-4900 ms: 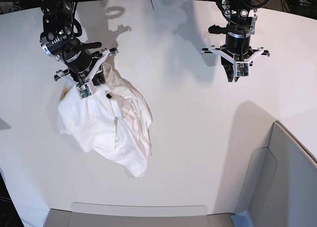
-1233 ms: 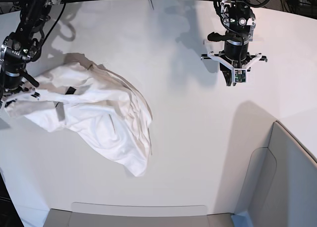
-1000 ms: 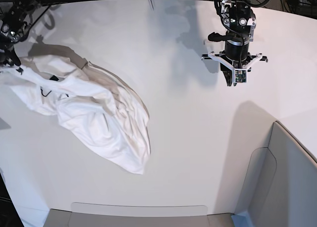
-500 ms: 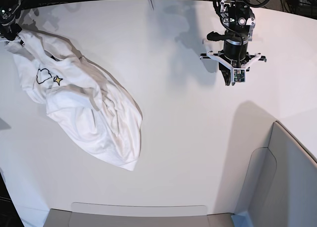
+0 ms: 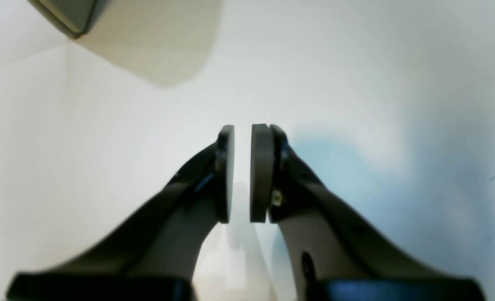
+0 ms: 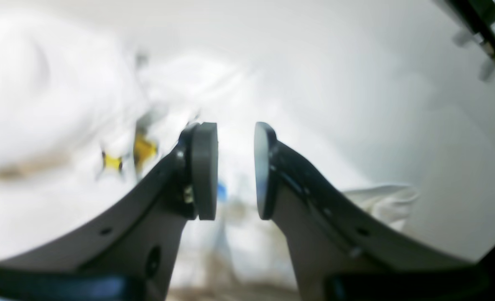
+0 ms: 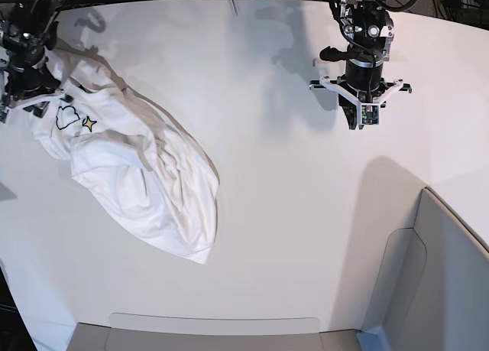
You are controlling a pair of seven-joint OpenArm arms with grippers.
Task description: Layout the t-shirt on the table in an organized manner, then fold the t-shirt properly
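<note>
Base view shows the white surface (image 7: pixel 290 213) carrying the t-shirt (image 7: pixel 145 175), bunched in a crumpled heap at the right arm's side. Laying out looks barely begun. Right gripper (image 6: pixel 235 175) hovers above the cloth, fingers apart, empty; left gripper (image 5: pixel 242 173), well apart, shows a narrow gap, empty. Next: pinch an edge and spread.
</note>
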